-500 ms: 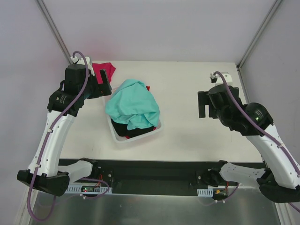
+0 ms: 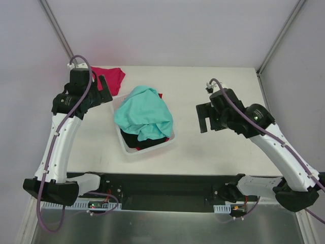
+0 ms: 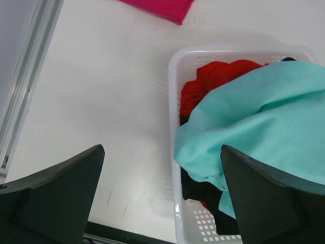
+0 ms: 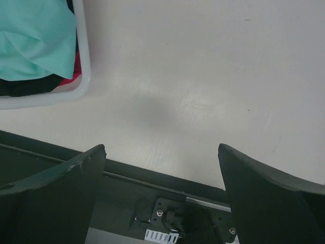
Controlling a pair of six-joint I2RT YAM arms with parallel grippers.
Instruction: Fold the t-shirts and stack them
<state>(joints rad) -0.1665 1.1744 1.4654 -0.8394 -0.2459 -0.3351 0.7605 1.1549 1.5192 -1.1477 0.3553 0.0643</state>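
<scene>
T-shirts of soft cloth are found in two places. A plain teal short-sleeved t-shirt [image 2: 143,113] is heaped, crumpled and unfolded, on top of a white perforated plastic basket [image 3: 174,86] that is set left of the middle of the pale worktop [image 2: 218,147]. Beneath it, a black garment [image 2: 148,142] is seen at the near end of the basket. A red garment [image 3: 213,81] is bunched at the far end, partly covered by the teal cloth. A plain magenta-pink t-shirt [image 2: 112,77] is laid on the worktop beyond the basket's far left corner, apart from it; part of it is hidden by the left arm.

The left hand [image 2: 105,91] is held above the worktop just left of the basket's far end, its fingers spread wide, with nothing pinched between them. The right hand [image 2: 203,118] is held over bare worktop to the right of the basket, well apart from it, its fingers likewise spread wide and nothing gripped.
</scene>
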